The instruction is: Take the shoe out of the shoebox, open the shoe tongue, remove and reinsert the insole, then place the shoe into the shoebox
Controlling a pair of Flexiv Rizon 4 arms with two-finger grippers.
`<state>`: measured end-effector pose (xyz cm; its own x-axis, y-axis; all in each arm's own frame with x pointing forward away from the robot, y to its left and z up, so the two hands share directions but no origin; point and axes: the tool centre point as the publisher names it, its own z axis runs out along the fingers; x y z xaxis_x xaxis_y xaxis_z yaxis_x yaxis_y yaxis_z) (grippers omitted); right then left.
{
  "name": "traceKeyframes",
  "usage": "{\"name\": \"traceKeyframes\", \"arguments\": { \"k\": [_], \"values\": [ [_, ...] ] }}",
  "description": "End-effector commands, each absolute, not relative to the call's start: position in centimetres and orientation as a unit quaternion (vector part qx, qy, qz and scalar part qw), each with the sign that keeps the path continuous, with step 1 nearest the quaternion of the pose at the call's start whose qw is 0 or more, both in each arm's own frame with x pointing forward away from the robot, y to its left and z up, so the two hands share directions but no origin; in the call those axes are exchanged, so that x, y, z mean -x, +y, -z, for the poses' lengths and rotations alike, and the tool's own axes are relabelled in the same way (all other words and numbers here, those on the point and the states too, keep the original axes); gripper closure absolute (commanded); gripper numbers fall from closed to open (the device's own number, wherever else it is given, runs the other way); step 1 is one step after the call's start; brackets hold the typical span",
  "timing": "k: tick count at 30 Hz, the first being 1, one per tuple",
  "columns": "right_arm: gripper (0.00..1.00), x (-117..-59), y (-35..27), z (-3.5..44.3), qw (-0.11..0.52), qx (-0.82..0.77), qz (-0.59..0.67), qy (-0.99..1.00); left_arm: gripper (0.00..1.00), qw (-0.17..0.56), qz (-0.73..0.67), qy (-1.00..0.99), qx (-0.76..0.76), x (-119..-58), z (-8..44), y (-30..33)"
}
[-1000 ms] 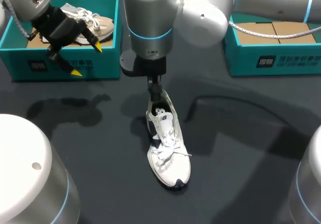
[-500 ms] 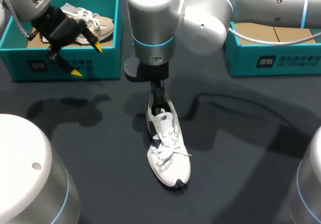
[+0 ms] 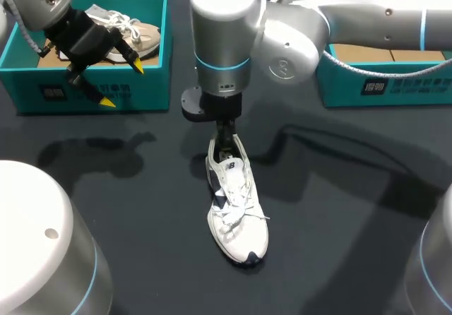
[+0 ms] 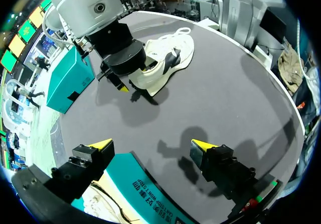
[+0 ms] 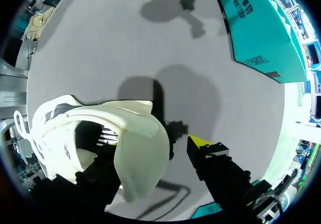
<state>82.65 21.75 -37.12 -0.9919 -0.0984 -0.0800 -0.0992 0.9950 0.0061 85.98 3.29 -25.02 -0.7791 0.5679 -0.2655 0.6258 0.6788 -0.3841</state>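
upper left: left gripper (image 3: 121, 84) spread wide and empty over the teal shoebox (image 3: 145, 89) with a beige shoe (image 3: 141, 36) inside. centre: right gripper (image 3: 224, 137) open astride the heel of the white sneaker (image 3: 236, 216), upright on the dark table (image 3: 339, 209), toe toward the lower edge. probably going for the heel wall: close the fingers on it, one inside and one outside, avoid tipping the sneaker.

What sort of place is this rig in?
Probably a robot lab bench set up for shoe-handling trials. There is a dark table with a teal left shoebox and right shoebox, a white shoe lying out on it, and the left arm and right arm over it.
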Motion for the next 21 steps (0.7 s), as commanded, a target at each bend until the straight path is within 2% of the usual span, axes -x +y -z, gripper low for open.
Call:
{"name": "traceKeyframes", "arguments": {
  "k": [1,7,8,9,16,21],
  "values": [
    [0.41,-82.8,22.0,37.8,0.036,0.051,-0.006,0.998,0.00,0.062,0.231,0.914,-0.327,-85.9,25.0,3.3],
    [0.66,-82.5,22.0,38.1,0.032,0.052,-0.009,0.998,0.00,0.062,0.231,0.914,-0.327,-85.9,25.0,3.3],
    [0.79,-82.5,22.0,38.1,0.032,0.052,-0.009,0.998,0.00,0.062,0.231,0.914,-0.327,-85.9,25.0,3.3],
    [1.00,-82.4,22.0,38.1,0.032,0.052,-0.009,0.998,0.00,0.062,0.231,0.914,-0.327,-85.9,25.0,3.3],
    [1.00,-81.9,21.9,37.4,0.039,0.048,-0.010,0.998,0.00,0.062,0.231,0.914,-0.327,-85.9,25.0,3.3],
    [1.00,-81.8,20.9,35.1,0.052,0.042,-0.011,0.998,0.00,0.062,0.231,0.914,-0.327,-85.9,25.0,3.3]
  ]
}}
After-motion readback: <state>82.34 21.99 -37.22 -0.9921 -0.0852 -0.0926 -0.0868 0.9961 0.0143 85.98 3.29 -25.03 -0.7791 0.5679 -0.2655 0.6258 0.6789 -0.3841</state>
